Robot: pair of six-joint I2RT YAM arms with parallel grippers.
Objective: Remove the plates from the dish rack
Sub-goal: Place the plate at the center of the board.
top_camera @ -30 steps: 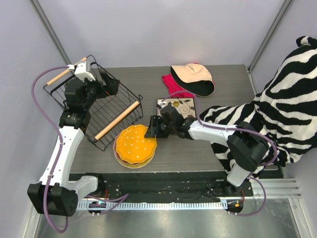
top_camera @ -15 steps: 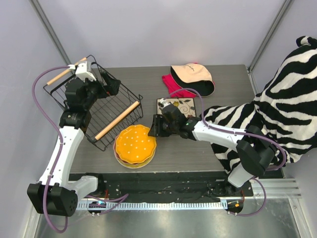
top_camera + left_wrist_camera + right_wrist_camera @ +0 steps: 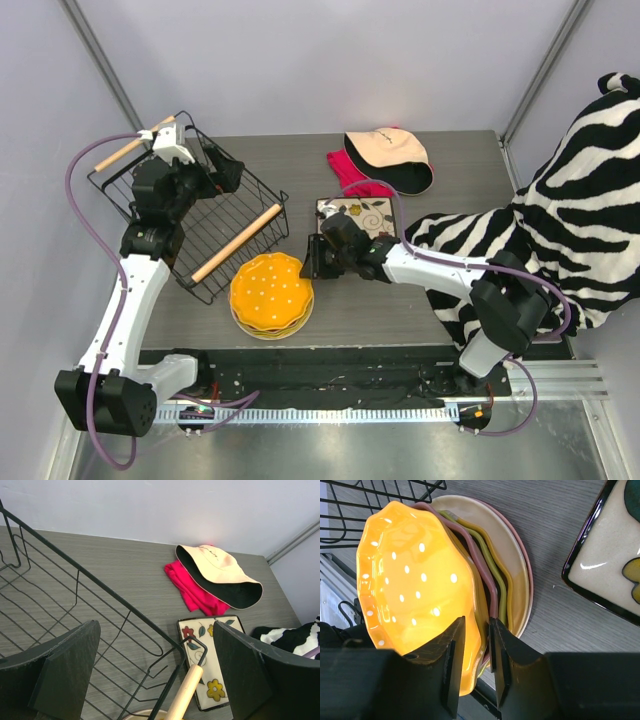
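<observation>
1. The right gripper (image 3: 476, 630) is narrowed about the right rim of the orange plate (image 3: 415, 590), probably to settle it on the stack (image 3: 268, 318); whether it is firmly pinched cannot be told.
2. The left gripper (image 3: 160, 670) is held wide open and empty over the dish rack (image 3: 215, 225).
3. The square plate (image 3: 362, 213) lies on the counter (image 3: 290, 165), right of the rack.
4. The lower plates are mostly hidden.

no text, brand or number can be read anywhere. the cap (image 3: 220, 562), upper right of the left wrist view, carries a short line of dark script on its cream crown, too small to make out. the orange plate (image 3: 410, 580) bears only white dots, the square plate (image 3: 207, 677) only flowers.
</observation>
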